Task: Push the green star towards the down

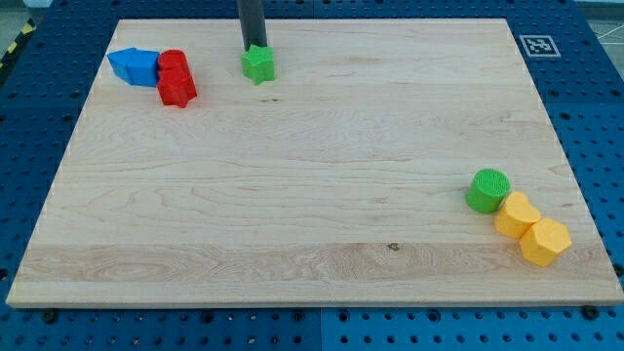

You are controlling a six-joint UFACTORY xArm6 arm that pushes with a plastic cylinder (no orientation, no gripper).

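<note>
The green star point(258, 64) lies near the view's top, left of centre, on the wooden board point(312, 175). My tip point(253, 47) is at the star's top edge, touching or nearly touching it from the view's top side. The dark rod rises straight up out of the view from there.
A blue block point(134, 66) and a red block point(176, 79) sit together at the top left. A green cylinder point(487, 190), a yellow heart-like block point(516, 214) and a yellow hexagon point(544, 242) cluster at the bottom right. A marker tag point(536, 45) is at the top right.
</note>
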